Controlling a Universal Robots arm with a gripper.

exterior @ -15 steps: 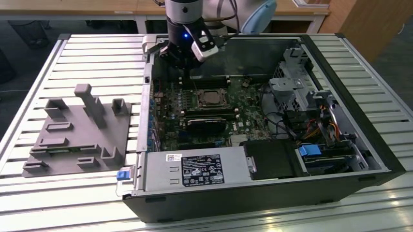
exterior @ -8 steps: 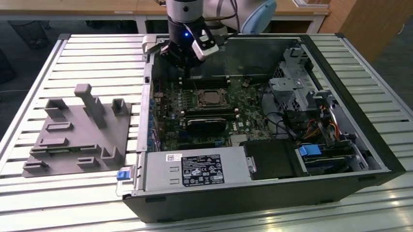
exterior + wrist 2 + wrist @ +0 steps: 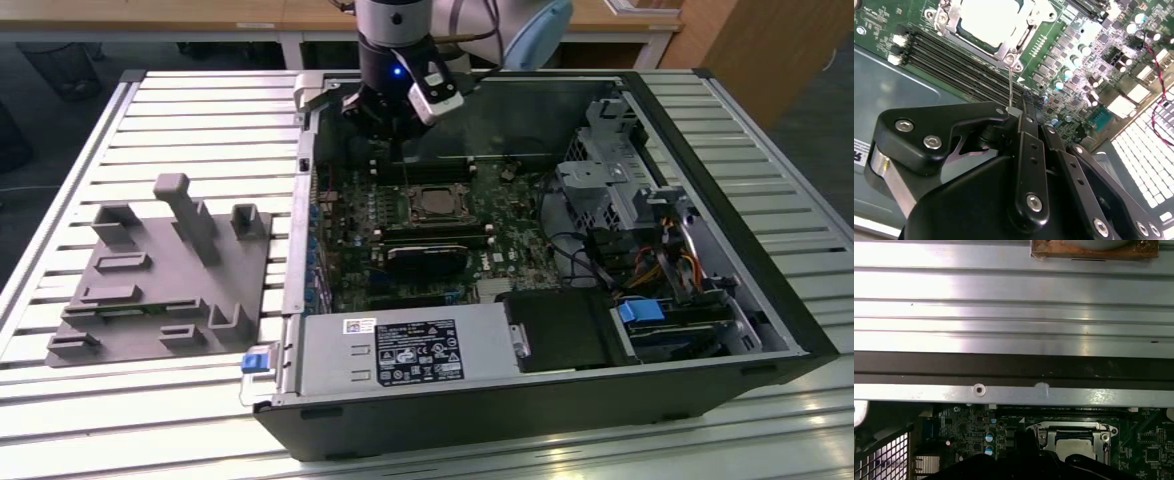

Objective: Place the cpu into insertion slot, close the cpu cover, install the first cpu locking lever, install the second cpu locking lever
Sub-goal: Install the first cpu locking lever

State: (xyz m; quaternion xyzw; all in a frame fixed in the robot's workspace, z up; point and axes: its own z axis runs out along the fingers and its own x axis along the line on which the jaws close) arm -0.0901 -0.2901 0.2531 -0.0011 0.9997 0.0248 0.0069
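The cpu (image 3: 988, 17) lies silver-grey in the insertion slot (image 3: 434, 204) on the green board. The cpu cover (image 3: 1020, 39) is folded down around the cpu, its silvery frame also seen in the first wrist view (image 3: 1074, 429). A thin wire locking lever (image 3: 1010, 85) rises from the socket's corner to my gripper (image 3: 1029, 112). The black fingers (image 3: 1026, 150) are shut together, and the lever's free end touches their tip. In the exterior view the gripper (image 3: 396, 142) hangs inside the case, just behind the socket. The cpu (image 3: 1074, 446) sits close beyond the dark fingers.
Long black memory slots (image 3: 954, 60) run beside the socket. A black fan-cooled card (image 3: 427, 258) lies in front of it, with the power supply (image 3: 400, 355) and the drive cage (image 3: 614, 170) nearby. The case wall (image 3: 1014, 365) is close. A grey fixture (image 3: 160, 270) stands on the slatted table.
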